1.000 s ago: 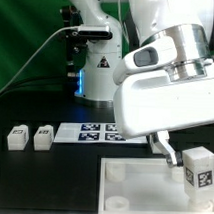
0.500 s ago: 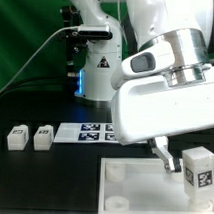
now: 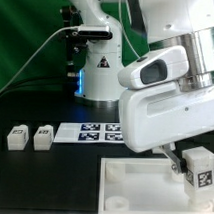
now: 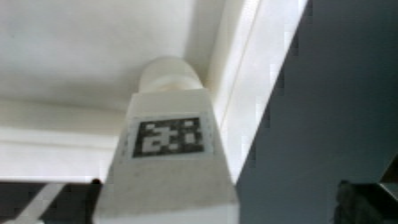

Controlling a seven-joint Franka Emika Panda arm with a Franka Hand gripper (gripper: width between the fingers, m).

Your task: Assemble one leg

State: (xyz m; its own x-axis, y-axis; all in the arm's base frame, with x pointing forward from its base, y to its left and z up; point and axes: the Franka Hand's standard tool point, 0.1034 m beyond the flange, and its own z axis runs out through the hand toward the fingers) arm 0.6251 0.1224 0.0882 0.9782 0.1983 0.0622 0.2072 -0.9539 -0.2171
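A leg, a small white block with a black-and-white tag, stands upright on the white square base at the exterior view's right. My gripper hangs low beside it, with one finger close to its side. In the wrist view the leg fills the middle and its far end meets a round corner socket of the base. My gripper is open. The leg lies between the dark fingertips, nearer one of them, with a gap to the other.
Two more white legs lie on the black table at the exterior view's left. The marker board lies flat behind the base. A black robot stand with a cable is at the back.
The arm has moved toward the exterior view's right. Its finger now sits close beside the standing leg. The leg and the base have not moved.
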